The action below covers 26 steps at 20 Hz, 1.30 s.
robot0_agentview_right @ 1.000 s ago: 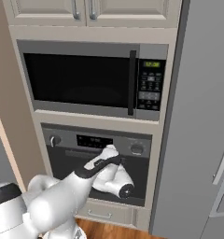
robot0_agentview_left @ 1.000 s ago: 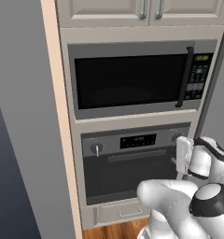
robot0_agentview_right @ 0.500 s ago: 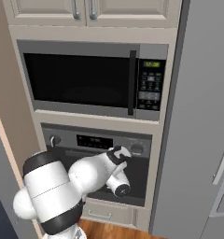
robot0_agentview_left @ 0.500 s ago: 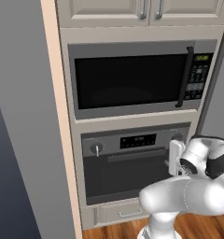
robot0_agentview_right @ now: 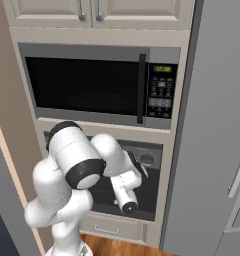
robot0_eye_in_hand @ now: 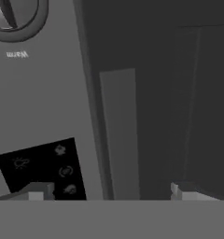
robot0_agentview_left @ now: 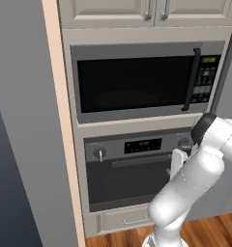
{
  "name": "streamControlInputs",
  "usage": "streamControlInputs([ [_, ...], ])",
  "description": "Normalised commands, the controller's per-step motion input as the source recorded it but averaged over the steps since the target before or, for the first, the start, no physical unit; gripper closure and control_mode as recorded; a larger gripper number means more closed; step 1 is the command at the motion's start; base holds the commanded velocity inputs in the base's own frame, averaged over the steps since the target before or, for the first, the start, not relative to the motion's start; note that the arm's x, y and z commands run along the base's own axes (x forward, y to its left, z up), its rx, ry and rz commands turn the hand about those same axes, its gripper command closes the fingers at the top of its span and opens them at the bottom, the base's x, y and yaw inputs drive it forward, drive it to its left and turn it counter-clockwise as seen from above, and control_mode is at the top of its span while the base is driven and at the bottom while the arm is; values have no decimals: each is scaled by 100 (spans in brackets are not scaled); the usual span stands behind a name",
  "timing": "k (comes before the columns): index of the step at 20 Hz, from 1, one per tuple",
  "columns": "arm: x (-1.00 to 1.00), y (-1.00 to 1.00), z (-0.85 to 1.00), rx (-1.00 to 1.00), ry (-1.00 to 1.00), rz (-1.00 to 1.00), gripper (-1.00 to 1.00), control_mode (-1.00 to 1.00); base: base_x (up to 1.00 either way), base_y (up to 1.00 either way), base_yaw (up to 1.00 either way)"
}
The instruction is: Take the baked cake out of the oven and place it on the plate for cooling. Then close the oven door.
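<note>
The oven (robot0_agentview_left: 137, 181) sits under the microwave, with its oven door (robot0_agentview_left: 127, 188) shut and the grey bar handle (robot0_agentview_left: 137, 161) along the door's top. My gripper (robot0_agentview_left: 175, 162) is at the right end of that handle, just below the right knob (robot0_agentview_left: 185, 144). In the rolled hand view the handle (robot0_eye_in_hand: 118, 135) runs up the picture, between the control panel with its black display (robot0_eye_in_hand: 44, 168) and the dark door glass (robot0_eye_in_hand: 188, 102). My gripper (robot0_eye_in_hand: 111, 193) is open, with fingertips (robot0_eye_in_hand: 37, 191) either side of the handle's line and nothing held. The cake and plate are out of view.
The black-windowed microwave (robot0_agentview_left: 137, 82) with its vertical handle sits above the oven. A tall grey panel (robot0_agentview_right: 217, 130) stands close on the right, a beige cabinet side (robot0_agentview_left: 60, 125) on the left. My own arm (robot0_agentview_right: 77, 165) covers the oven's left part in the right base view.
The arm has swung its elbow up and over. The hand has shifted slightly left along the oven front, near the handle's right end. The jaws stayed open; the oven door stayed shut.
</note>
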Motion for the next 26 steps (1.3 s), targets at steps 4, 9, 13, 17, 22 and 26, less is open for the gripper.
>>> streamControlInputs([
  [4, 27, 0, -27, 7, -6, 0, -100, -100, 0, 0, 0],
  [9, 26, 0, -26, 6, -10, 0, -100, -100, 0, 0, 0],
  [13, 21, 0, -42, 7, -6, 0, -100, -100, 0, 0, 0],
  [17, 27, 0, -35, 6, -7, 0, -100, -100, 0, 0, 0],
  [22, 28, 0, -1, 7, -10, 0, -100, -100, 0, 0, 0],
  [26, 19, 0, 4, 2, -3, 0, -100, -100, 0, 0, 0],
])
